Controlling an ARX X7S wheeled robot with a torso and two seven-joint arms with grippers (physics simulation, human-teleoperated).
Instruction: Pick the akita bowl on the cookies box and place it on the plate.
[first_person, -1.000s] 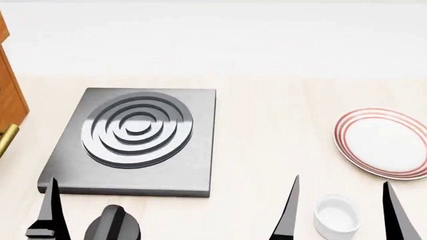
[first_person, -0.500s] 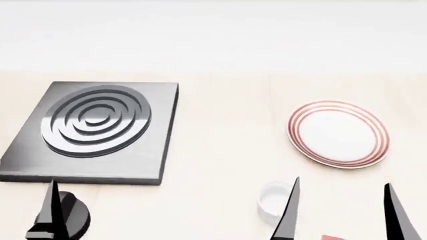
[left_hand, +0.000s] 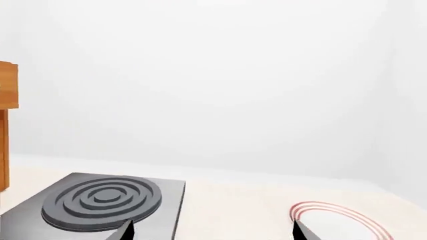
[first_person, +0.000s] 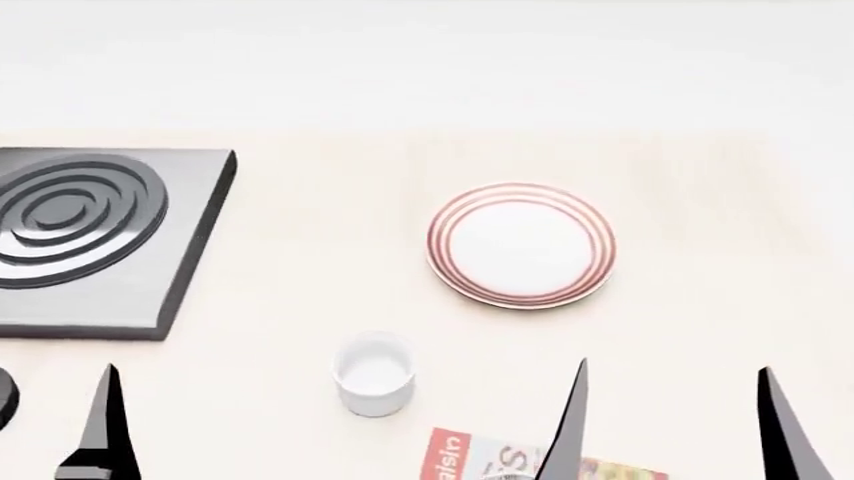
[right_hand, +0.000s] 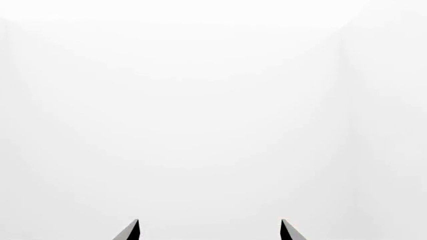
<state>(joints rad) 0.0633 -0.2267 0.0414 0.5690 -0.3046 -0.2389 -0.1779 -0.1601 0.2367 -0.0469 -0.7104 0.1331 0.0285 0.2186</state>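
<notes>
The plate (first_person: 521, 245), white with thin red rings, lies on the pale counter at the middle of the head view; its rim (left_hand: 320, 205) also shows in the left wrist view. A corner of the red-and-white cookies box (first_person: 501, 460) pokes in at the bottom edge, partly behind my right gripper (first_person: 674, 420). The akita bowl's rim just shows at the bottom edge, on the box. My right gripper (right_hand: 209, 231) is open and empty, raised on the near side of the plate. My left gripper (left_hand: 212, 231) is open and empty too. Only one of its fingers (first_person: 104, 420) shows in the head view.
A dark stove plate (first_person: 80, 230) with concentric rings lies at the left, also seen in the left wrist view (left_hand: 100, 200). A small plain white cup (first_person: 372, 373) stands between stove and box. A wooden cabinet edge (left_hand: 5, 100) rises beyond the stove.
The head view has swung right: stove, plate and cup slid left in the picture, and the cookies box corner came in at the bottom. Both grippers keep their place and stay open.
</notes>
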